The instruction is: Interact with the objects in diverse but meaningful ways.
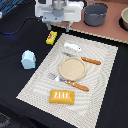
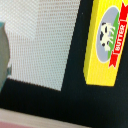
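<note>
My gripper [image 1: 59, 24] hangs above the back of the black table, just behind the small yellow packet [image 1: 51, 37]. Its fingers are too blurred to read. The wrist view looks straight down on that packet [image 2: 105, 42], which has a red "BUTTER" ribbon and lies flat on the black cloth. The white elongated piece [image 1: 73, 48] lies at the mat's far edge. In the middle of the mat rests the tan plate [image 1: 62, 68], with an orange-handled knife [image 1: 90, 60] behind it and an orange-handled fork [image 1: 75, 85] in front. The orange block [image 1: 62, 96] lies near the mat's front. The pale blue carton [image 1: 28, 59] stands off the mat on the exterior view's left.
A checked placemat [image 1: 100, 100] covers the middle of the table, and its corner shows in the wrist view [image 2: 45, 40]. A grey pot [image 1: 95, 14] and a second bowl [image 1: 125, 19] stand on the brown board at the back right. A pale blurred object [image 2: 2, 55] shows at the wrist view's edge.
</note>
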